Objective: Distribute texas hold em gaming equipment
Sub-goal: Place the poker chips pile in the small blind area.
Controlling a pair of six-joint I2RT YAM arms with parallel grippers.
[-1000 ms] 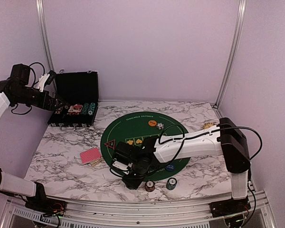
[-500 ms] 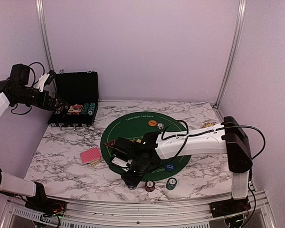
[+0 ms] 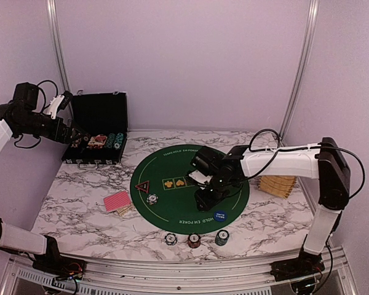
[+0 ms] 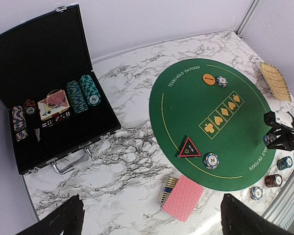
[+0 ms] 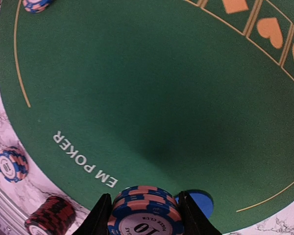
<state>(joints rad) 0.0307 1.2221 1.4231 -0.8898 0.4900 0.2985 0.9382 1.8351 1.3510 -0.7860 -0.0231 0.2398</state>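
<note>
Right gripper (image 5: 144, 215) clamped on chip stack (image 5: 147, 201), "10" face toward wrist; left gripper (image 4: 156, 219) wide open, empty.

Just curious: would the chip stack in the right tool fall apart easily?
Likely yes: the chip stack shows separate striped discs. Squeezed from the sides by the right tool, layers might slip. Round, so dropped chips could roll.
</note>
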